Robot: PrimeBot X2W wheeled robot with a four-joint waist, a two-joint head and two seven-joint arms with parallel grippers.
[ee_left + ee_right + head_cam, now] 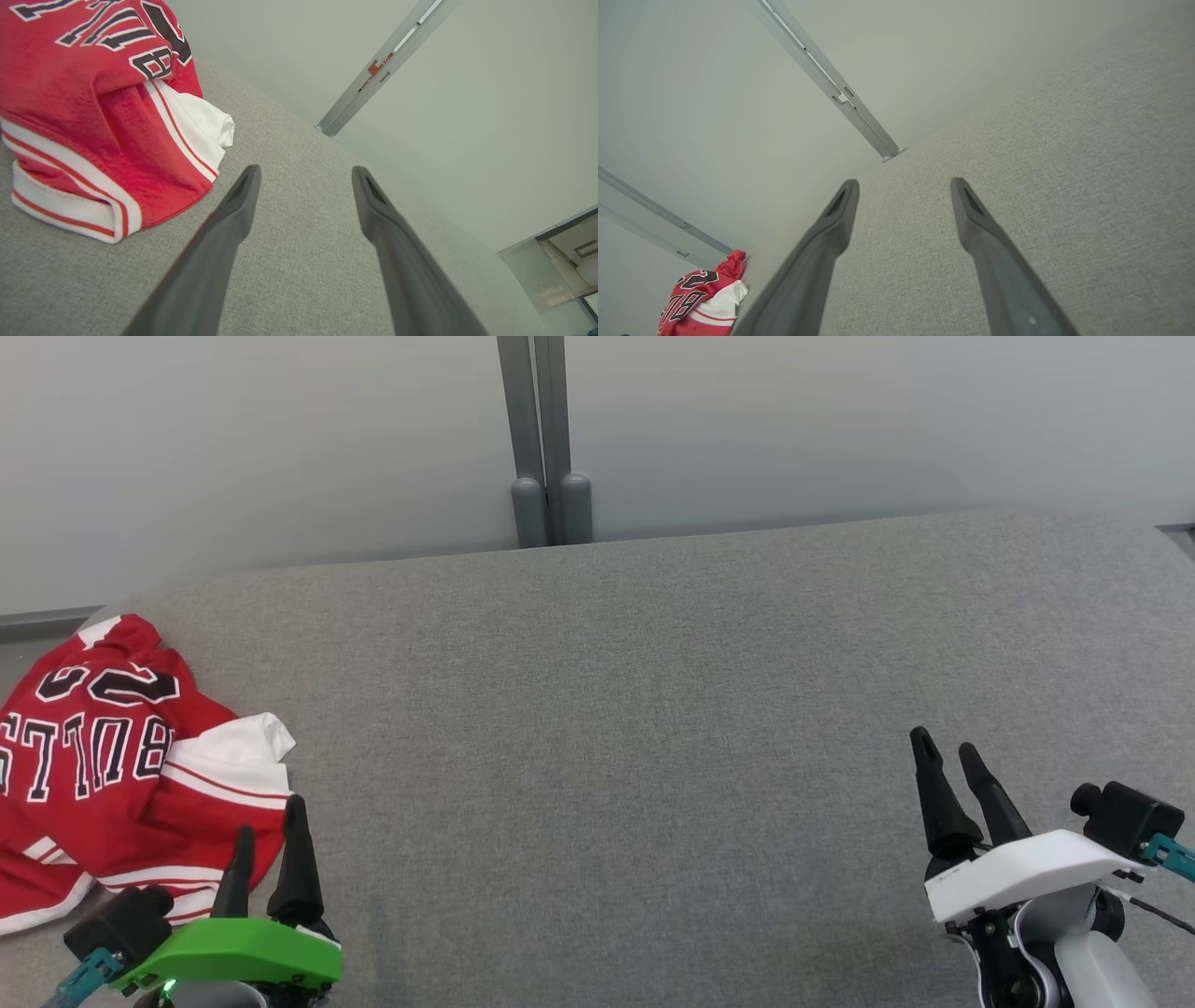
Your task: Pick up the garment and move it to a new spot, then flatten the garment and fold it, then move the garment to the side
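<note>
Garment point(112, 756), a red jersey with white trim and black lettering, lies crumpled at the far left of the grey fabric surface point(607, 709), bunched in a heap with a white-edged part turned toward the middle. Just beside it, nearer the robot, the left gripper point(271, 815) hovers with its two dark fingers spread and nothing between them. In the left wrist view the nearest hem sits close to one finger, apparently not touching. Past the middle of the surface a grey post point(546, 476) rises against the pale wall. At the far right the right gripper point(943, 740) also stands with its fingers parted and empty, well apart from the cloth. Judged from this, the task is at its very start. No grasp has been made, so the pick-up, the move to a new spot, the flattening, the folding and the setting aside are all left to do. The left arm looks best placed for the first grasp.
</note>
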